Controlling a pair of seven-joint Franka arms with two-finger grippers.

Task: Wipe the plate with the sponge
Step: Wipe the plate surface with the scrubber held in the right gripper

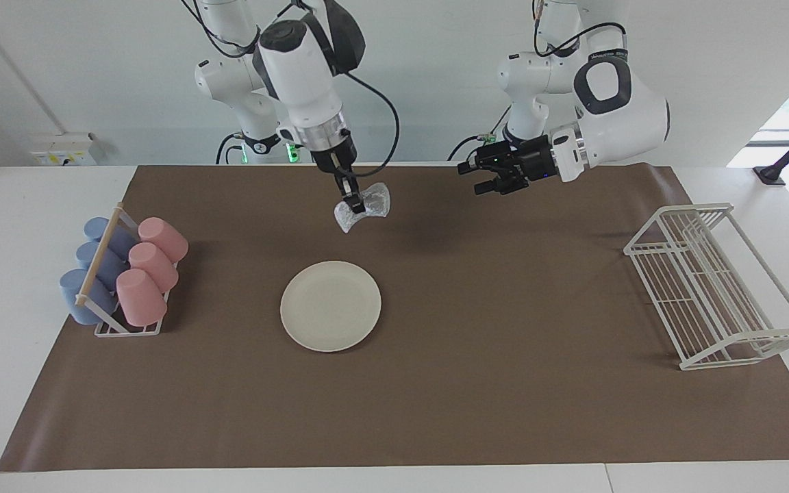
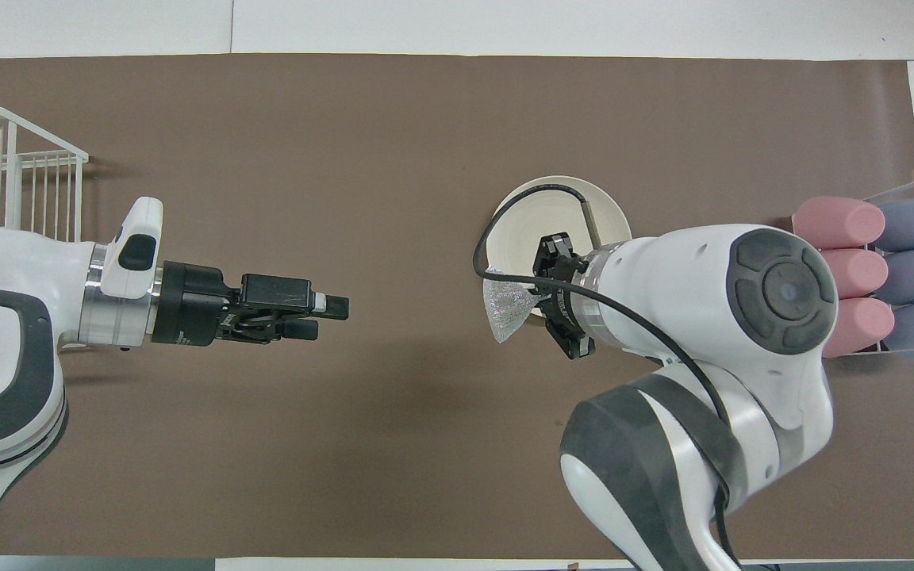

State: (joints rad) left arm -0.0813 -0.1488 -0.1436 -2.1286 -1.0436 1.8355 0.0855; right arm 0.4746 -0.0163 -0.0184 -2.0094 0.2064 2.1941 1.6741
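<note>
The right gripper (image 1: pixel 351 203) is clamped on the sponge (image 1: pixel 363 206), pinching the silvery wad at its narrow middle so that a lobe flares out on each side of the fingers. The sponge hangs in the air, clear of the brown mat (image 1: pixel 477 383). In the overhead view the right gripper (image 2: pixel 538 287) and the sponge (image 2: pixel 509 308) overlap the edge of the plate (image 2: pixel 522 224) that lies nearer to the robots; the facing view shows a clear gap between sponge and plate, so there is no contact.

The plate (image 1: pixel 330 305) lies flat on the mat near the middle of the table. Its surface shows nothing on it.

The left gripper (image 1: pixel 478 177) is released, its fingers parted and holding nothing. It points sideways toward the right arm's end of the table and hangs over bare mat, well apart from the sponge. In the overhead view the left gripper (image 2: pixel 328 316) shows one finger above the other with a gap between them.

A cup rack (image 1: pixel 124 327) stands at the right arm's end of the table, holding three pink cups (image 1: pixel 153 270) and three blue cups (image 1: pixel 90 274) lying on their sides. A white wire rack (image 1: pixel 715 284) stands at the left arm's end, partly off the mat.
</note>
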